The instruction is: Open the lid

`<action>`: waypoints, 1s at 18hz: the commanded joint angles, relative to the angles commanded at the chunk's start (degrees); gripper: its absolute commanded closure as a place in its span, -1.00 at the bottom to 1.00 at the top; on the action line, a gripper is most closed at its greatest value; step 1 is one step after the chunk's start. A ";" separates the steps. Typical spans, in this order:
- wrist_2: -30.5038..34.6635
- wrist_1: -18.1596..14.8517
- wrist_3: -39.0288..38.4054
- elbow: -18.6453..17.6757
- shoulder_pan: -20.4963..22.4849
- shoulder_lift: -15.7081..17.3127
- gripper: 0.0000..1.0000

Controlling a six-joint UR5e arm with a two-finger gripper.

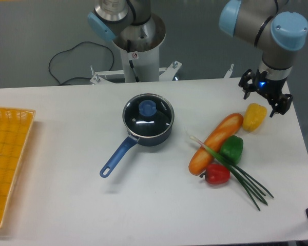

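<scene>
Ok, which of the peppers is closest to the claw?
The yellow pepper, just below the claw; the green and red ones lie farther down.

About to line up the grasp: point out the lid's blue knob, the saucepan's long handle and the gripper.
Blue round knob (pixel 147 107), fixed camera, its top.
Blue long saucepan handle (pixel 117 157), fixed camera, mid-shaft.
Black two-finger gripper (pixel 265 100), fixed camera, between fingers.

The table (pixel 143 205) is white. The pot (pixel 154 134) is dark blue, and its long handle (pixel 118 157) is a brighter blue. The lid (pixel 148 116) is see-through with a shiny silver rim and a blue knob (pixel 147 107). The basket (pixel 7 154) is yellow with a criss-cross weave. The bread (pixel 215 143) is orange-brown. There is a yellow pepper (pixel 254 116), a green pepper (pixel 232 148) and a red pepper (pixel 217 174). The onion stalks (pixel 246 183) are green. The robot arm (pixel 267 23) is grey with light blue caps, and its gripper (pixel 266 100) is black.
</scene>
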 joint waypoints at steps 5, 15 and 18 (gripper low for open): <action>0.18 -0.09 0.00 0.09 -0.09 0.09 -1.00; 0.35 0.26 -0.26 -4.12 -1.67 2.19 -1.00; 0.00 0.35 -0.35 -7.37 -1.84 5.18 -1.00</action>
